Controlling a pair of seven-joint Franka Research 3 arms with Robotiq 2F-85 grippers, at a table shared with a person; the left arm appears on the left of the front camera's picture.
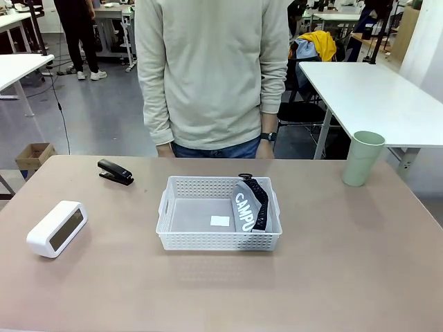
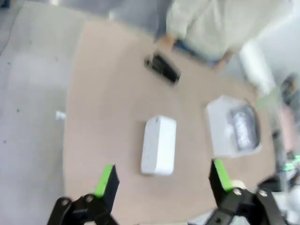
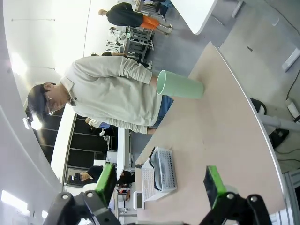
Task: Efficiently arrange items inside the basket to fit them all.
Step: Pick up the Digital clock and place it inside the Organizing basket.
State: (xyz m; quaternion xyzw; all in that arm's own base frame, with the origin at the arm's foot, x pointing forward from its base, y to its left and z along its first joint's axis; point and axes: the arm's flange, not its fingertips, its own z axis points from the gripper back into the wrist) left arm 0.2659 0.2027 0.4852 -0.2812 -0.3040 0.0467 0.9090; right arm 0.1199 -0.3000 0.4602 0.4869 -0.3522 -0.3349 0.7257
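White plastic clock [image 1: 57, 228], parked at 9 o'clock from the basket [image 1: 208, 241], is lined up under the left gripper [image 2: 162, 177], jaws spread wide, nothing held. Probably light, stiff and a bit slick, so it's best pinched across the narrow sides. The right gripper [image 3: 159, 183] is spread empty too.

Smeared, clipped, tucked away
From the left wrist all is blur: the stapler-like tool [image 2: 162, 68] a dark streak, the pouch [image 2: 243, 127] a grey smudge (its lettering unreadable). From the front, the basket [image 1: 218, 241] hides the pouch's lower end behind its near wall, the top edge cuts off the person [image 1: 211, 69], and the white patch [image 1: 219, 221] on the basket floor is too small to name.
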